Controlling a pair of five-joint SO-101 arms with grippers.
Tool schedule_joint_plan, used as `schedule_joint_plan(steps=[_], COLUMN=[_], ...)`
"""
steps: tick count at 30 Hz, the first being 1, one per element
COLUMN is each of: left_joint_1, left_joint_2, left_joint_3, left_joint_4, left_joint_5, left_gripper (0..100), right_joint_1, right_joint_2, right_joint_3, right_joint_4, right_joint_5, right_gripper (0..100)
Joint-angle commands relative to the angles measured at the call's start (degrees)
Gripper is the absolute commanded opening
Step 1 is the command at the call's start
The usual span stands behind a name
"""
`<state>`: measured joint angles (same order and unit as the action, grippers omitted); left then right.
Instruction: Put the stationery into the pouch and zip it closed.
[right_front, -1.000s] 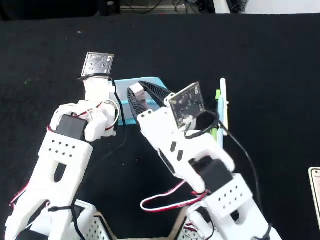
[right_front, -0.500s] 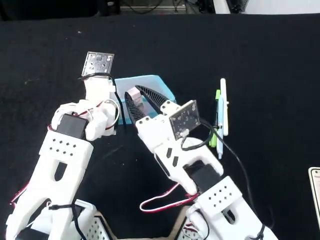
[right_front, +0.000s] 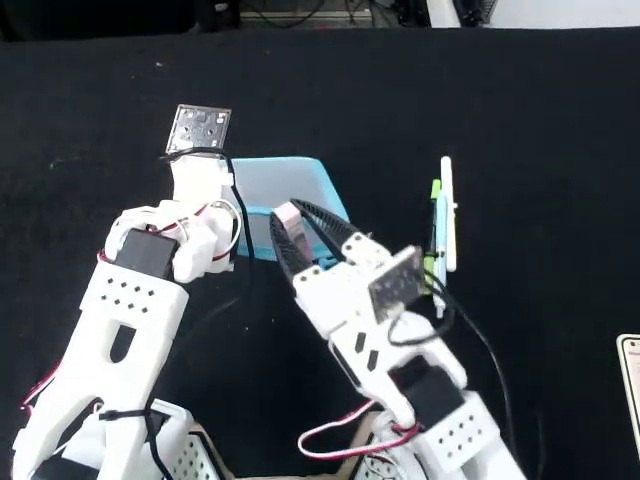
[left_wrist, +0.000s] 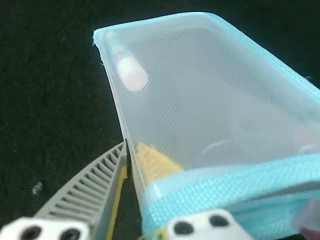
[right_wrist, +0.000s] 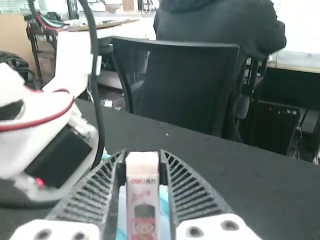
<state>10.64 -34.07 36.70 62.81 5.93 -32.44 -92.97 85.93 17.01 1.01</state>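
Right gripper (right_wrist: 141, 154): clamped on white rectangular eraser (right_wrist: 142, 210), at near edge of pouch. Left gripper (left_wrist: 131, 155): pinching zip edge of translucent blue-trimmed mesh pouch (right_front: 285, 180). Advice: hold mouth open; carry eraser well inside before release. Far right: coloured pens (right_front: 443, 220) on table

My left claw (left_wrist: 132, 170) pinches the pouch (right_front: 285, 190) at its 9 o'clock edge above the tabletop (right_front: 520, 110). My right claw (right_front: 292, 225), gripping the eraser (right_front: 288, 217), sits at the pouch's 5 o'clock corner. The pens (right_front: 443, 220) lie at its 3 o'clock, well apart.
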Motion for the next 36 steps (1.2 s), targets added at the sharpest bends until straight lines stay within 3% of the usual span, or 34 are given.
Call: schedule_joint_plan(steps=[1,8,13,18,27,36], left_joint_1=[0.7,0.7,0.7,0.7,0.7,0.7], left_joint_2=[0.4,0.4,0.4,0.4,0.4,0.4], left_joint_3=[1.6,1.6,1.6,1.6,1.6,1.6], left_joint_4=[0.1,0.1,-0.1,-0.2,-0.2,-0.1], left_joint_5=[0.5,0.5,0.5,0.5,0.5,0.5], left_gripper=[3,3,3,3,3,3], right_joint_1=[-0.4,-0.4,5.3,10.6,10.9,10.9], right_joint_2=[-6.0,-12.7,-14.5,-15.8,-15.9,-15.9], right_joint_3=[2.3,8.7,10.5,6.5,-4.7,-6.4], right_joint_4=[1.0,1.1,2.3,14.3,35.1,38.2], right_joint_5=[0.1,0.1,0.0,-0.1,0.1,4.5], right_gripper=[1.1,1.1,1.2,1.5,1.5,1.2])
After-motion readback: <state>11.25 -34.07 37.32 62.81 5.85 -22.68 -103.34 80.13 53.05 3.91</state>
